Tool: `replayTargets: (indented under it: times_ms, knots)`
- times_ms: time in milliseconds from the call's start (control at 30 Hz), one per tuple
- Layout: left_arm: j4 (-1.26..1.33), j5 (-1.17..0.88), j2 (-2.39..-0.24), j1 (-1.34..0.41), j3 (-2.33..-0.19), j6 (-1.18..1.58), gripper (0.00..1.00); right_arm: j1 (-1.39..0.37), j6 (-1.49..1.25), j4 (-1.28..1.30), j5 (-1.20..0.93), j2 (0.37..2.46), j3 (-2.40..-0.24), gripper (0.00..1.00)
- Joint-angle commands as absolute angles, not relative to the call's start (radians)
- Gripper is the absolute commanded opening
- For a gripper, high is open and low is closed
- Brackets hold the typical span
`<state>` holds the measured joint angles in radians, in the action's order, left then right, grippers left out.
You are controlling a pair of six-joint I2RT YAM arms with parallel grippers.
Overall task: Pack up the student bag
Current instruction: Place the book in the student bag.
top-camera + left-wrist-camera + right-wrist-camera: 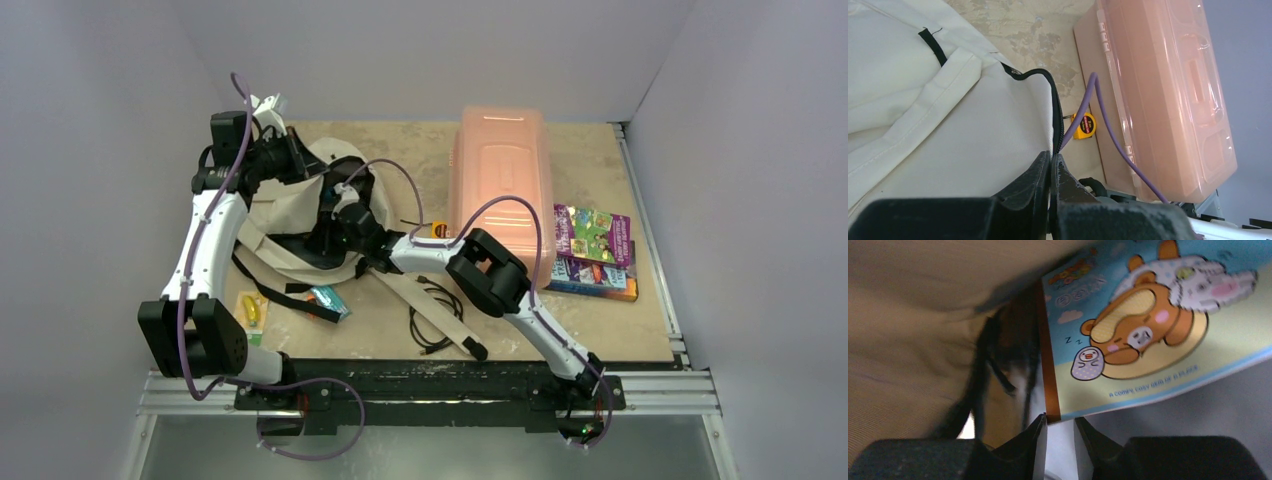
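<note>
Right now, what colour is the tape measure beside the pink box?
Yellow; the tape measure shows best in the left wrist view.

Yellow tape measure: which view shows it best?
Left wrist. The tape measure lies in clear view, its yellow case and label showing, between the student bag and the pink box. Top external shows only a small yellow speck at the box's left edge. Right wrist doesn't show it.
</note>
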<state>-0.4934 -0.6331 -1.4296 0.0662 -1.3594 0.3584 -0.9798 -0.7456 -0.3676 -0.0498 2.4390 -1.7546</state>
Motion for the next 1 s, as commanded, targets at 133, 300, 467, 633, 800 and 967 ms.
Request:
replayTargets:
  times_ms: [133, 300, 467, 633, 800, 967]
  knots:
    - [-0.449, -0.654, -1.411, 0.054, -1.359, 0.362, 0.00, -0.971, -0.636, -0.539, -0.151, 2.390, -1.769, 0.51]
    - [-0.458, -0.641, -1.412, 0.055, -1.362, 0.361, 0.00, -0.971, -0.575, -0.453, -0.109, 2.196, -1.558, 0.67]
    - [-0.466, -0.640, -1.417, 0.062, -1.368, 0.362, 0.00, -0.968, -0.486, -0.337, -0.093, 2.028, -1.447, 0.78]
    - [-0.468, -0.624, -1.416, 0.061, -1.359, 0.354, 0.00, -0.968, -0.483, -0.162, -0.017, 1.904, -1.396, 0.78]
    - [-0.476, -0.635, -1.438, 0.061, -1.368, 0.363, 0.00, -0.968, -0.299, 0.024, 0.057, 1.672, -1.313, 0.78]
    - [-0.486, -0.639, -1.453, 0.060, -1.375, 0.368, 0.00, -0.967, -0.218, 0.214, 0.188, 1.383, -1.319, 0.84]
